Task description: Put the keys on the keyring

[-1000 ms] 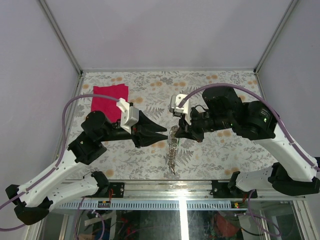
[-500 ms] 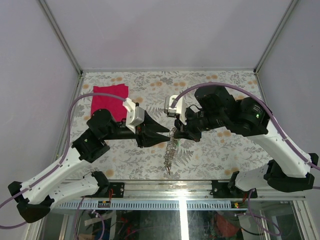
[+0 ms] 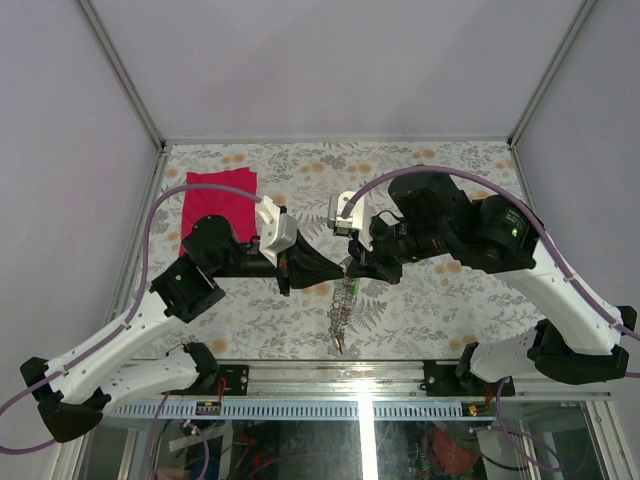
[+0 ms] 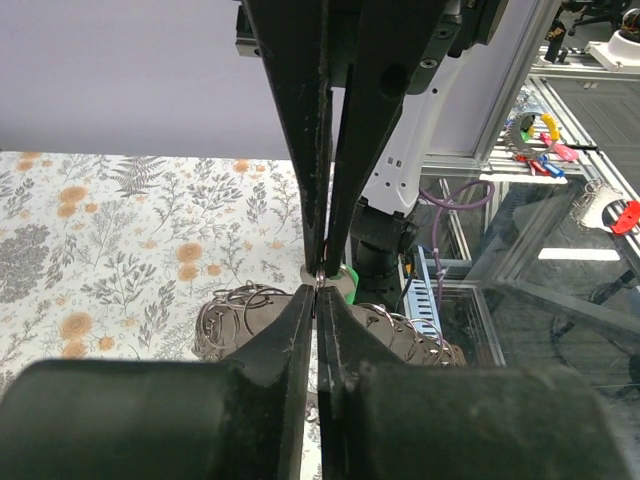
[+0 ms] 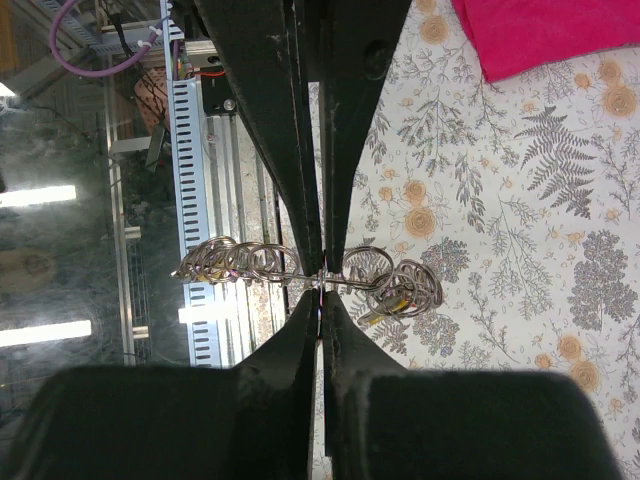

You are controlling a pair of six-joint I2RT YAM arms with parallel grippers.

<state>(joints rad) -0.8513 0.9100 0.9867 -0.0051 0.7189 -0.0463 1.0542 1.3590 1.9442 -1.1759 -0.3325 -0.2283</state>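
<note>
One keyring (image 5: pixel 258 262) between left pincer (image 3: pixel 337 268), right pincer (image 3: pixel 351 267)

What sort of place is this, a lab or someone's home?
Likely a robotics lab test cell: silver aluminium frame posts hold plain pale walls, and a white slotted cable duct runs along the near edge. The floral-print tablecloth looks like a mere backdrop.

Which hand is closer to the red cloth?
Left. The left hand lies beside the red cloth; the right hand points in from the far side, tip to tip with it at the keyring.
</note>
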